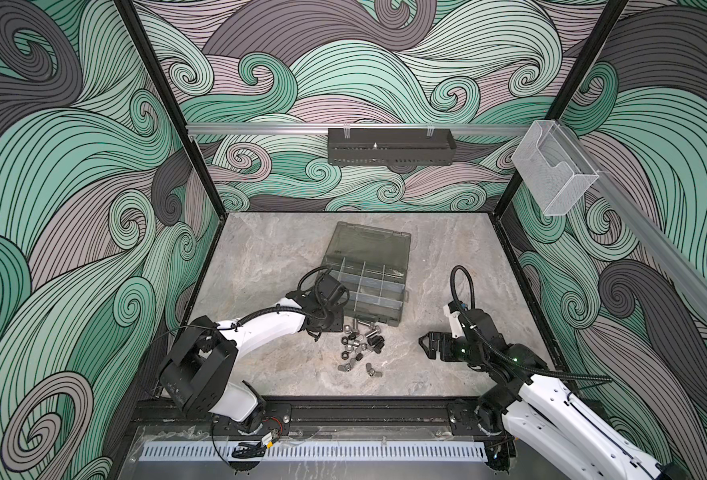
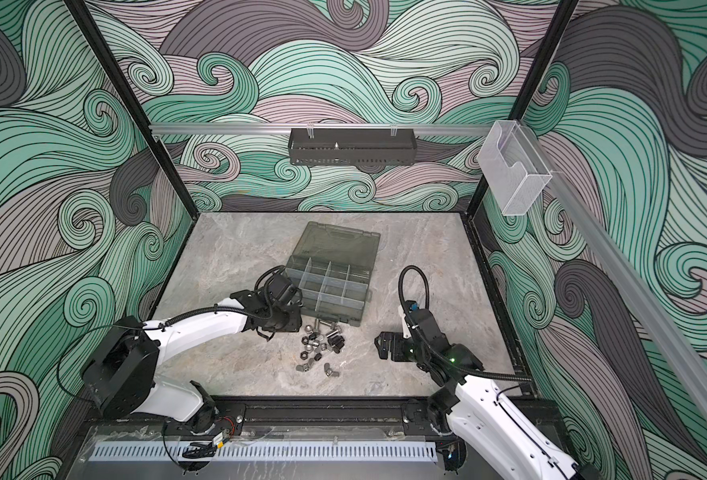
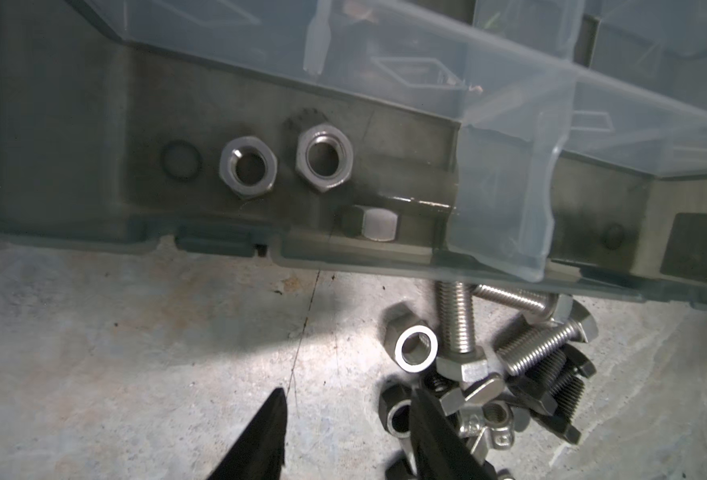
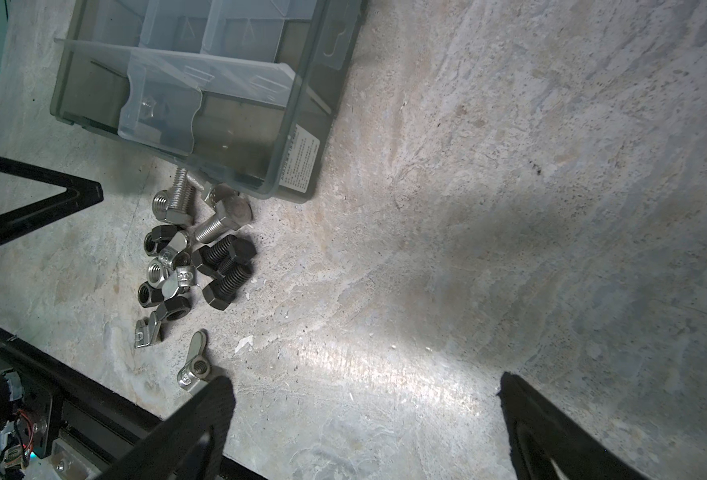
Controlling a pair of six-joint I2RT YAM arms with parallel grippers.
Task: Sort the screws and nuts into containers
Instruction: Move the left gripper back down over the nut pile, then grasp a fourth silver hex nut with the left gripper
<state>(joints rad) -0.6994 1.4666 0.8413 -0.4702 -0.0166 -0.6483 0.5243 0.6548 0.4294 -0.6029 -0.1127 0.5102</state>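
My left gripper [image 3: 345,419] hangs half open with nothing between its fingers [image 3: 260,440], tips low over bare table [image 3: 136,353]. Just ahead sits the organiser case [image 3: 219,243]. Three silver hex nuts [image 3: 248,167] lie in its nearest cell [image 3: 94,166], so I take that cell for nuts. The unsorted screws [image 3: 456,320] and loose nuts [image 3: 417,347] lie heaped just beside one finger. My right gripper [image 4: 364,415] is wide open and empty, parked well off the heap, out of the way, I judge.

Left arm [image 1: 260,322] stretched to near-left corner of organiser case [image 1: 368,245]; left gripper [image 3: 347,419] jaws partly apart, empty. Right gripper [image 4: 364,386] low, right of case, jaws spread wide, empty.
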